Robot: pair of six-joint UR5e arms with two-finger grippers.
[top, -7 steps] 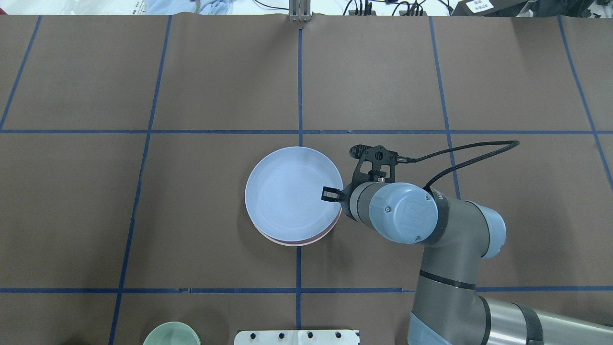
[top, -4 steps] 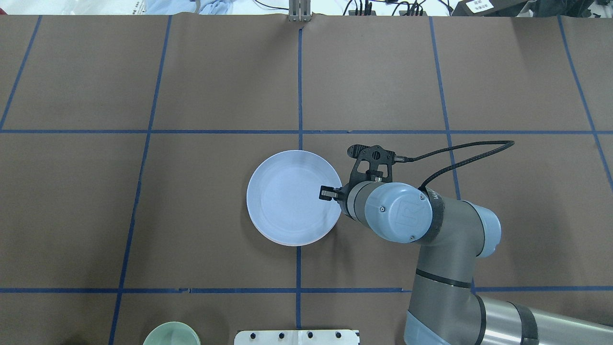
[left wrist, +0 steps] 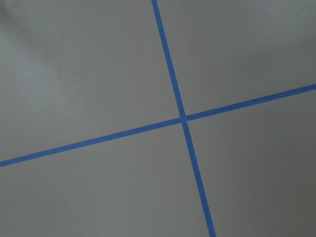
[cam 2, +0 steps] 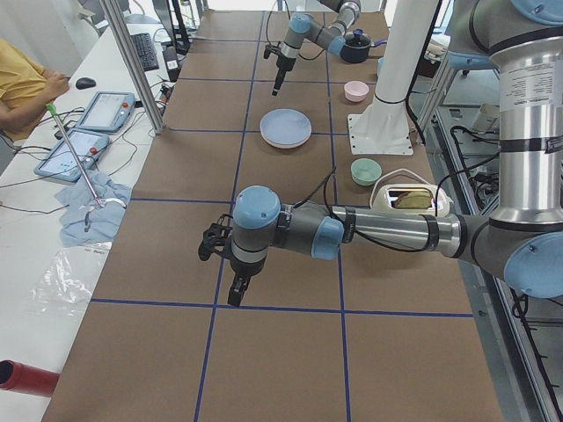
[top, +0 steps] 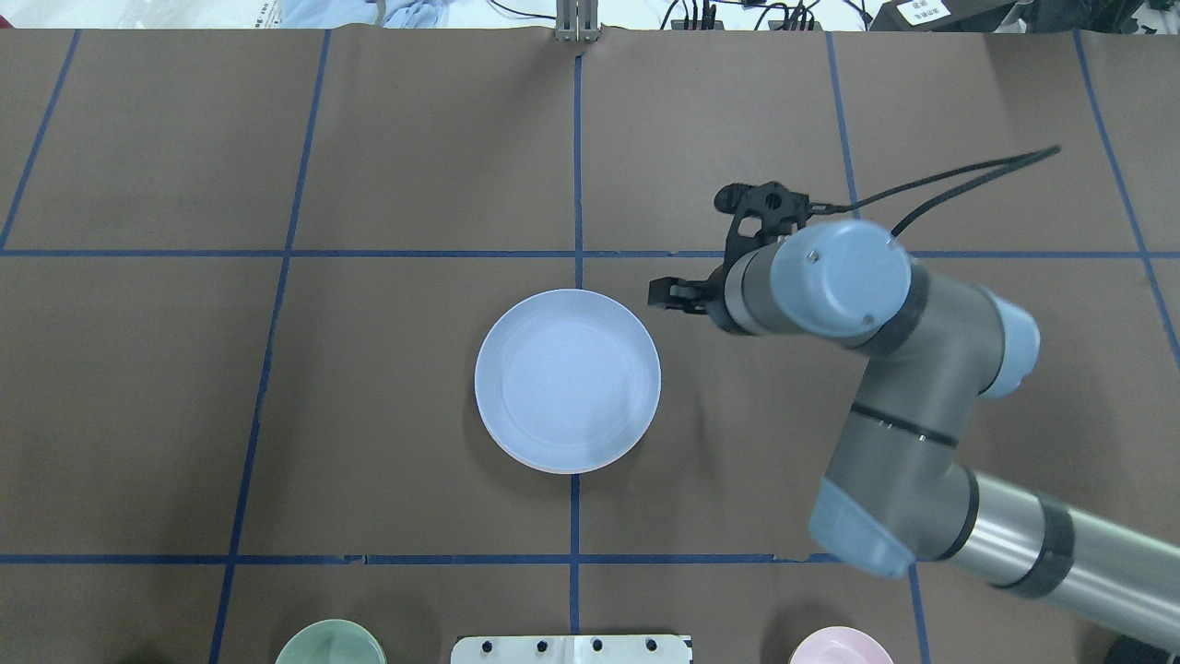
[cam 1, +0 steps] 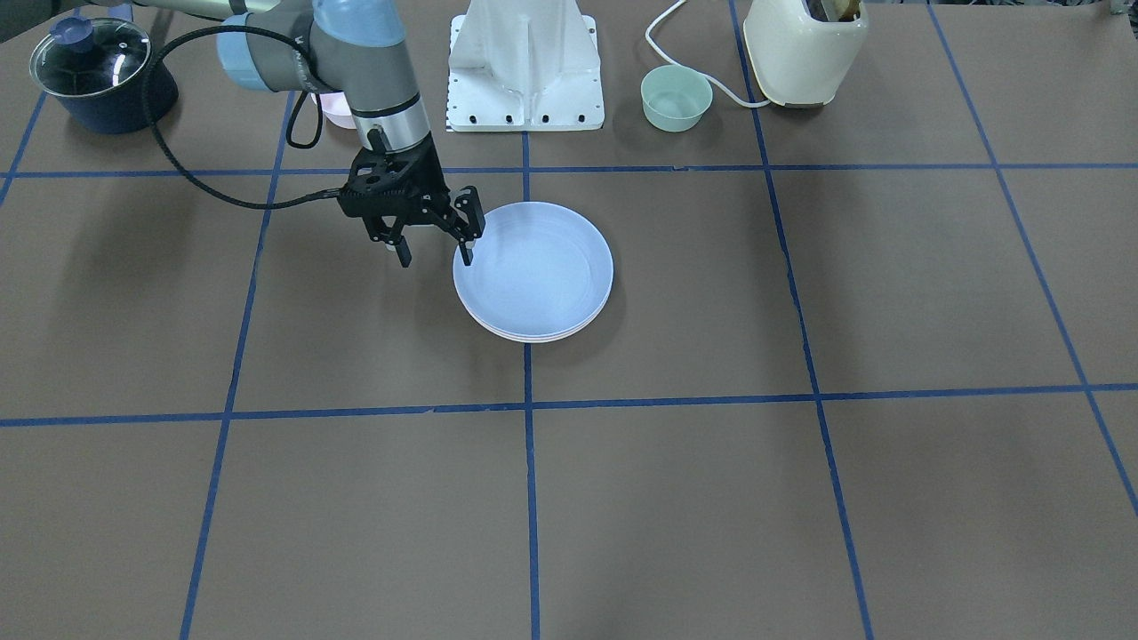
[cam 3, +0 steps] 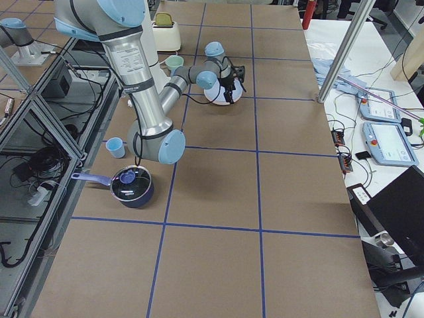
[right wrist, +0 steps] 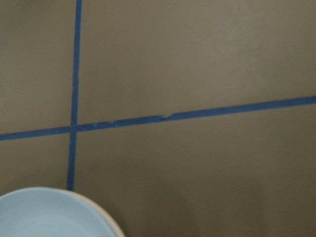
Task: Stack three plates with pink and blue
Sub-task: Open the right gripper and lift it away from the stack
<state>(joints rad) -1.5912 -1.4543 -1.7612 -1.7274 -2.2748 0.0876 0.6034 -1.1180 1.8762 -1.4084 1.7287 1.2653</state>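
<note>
The light blue plate (top: 568,380) lies on top of the stack at the table's middle and covers the plates below. In the front view (cam 1: 533,271) pale rims of lower plates show under its near edge. A thin pinkish rim (right wrist: 116,226) shows beside it in the right wrist view. My right gripper (cam 1: 436,251) is open and empty. It hangs raised beside the stack's edge, and the overhead view (top: 668,297) shows it clear of the plates. My left gripper (cam 2: 227,268) shows only in the left side view, over bare table. I cannot tell whether it is open or shut.
A small green bowl (cam 1: 676,98), a cream toaster (cam 1: 805,44) and the white robot base (cam 1: 526,62) stand at the robot's edge. A small pink bowl (top: 841,647) and a lidded blue pot (cam 1: 93,71) are on the right arm's side. A small blue cup (cam 3: 115,147) stands near the pot.
The blue plate dropped flush onto the stack and hid the pink rim. My right gripper let go of it, opened, then rose and moved away toward the far right.
</note>
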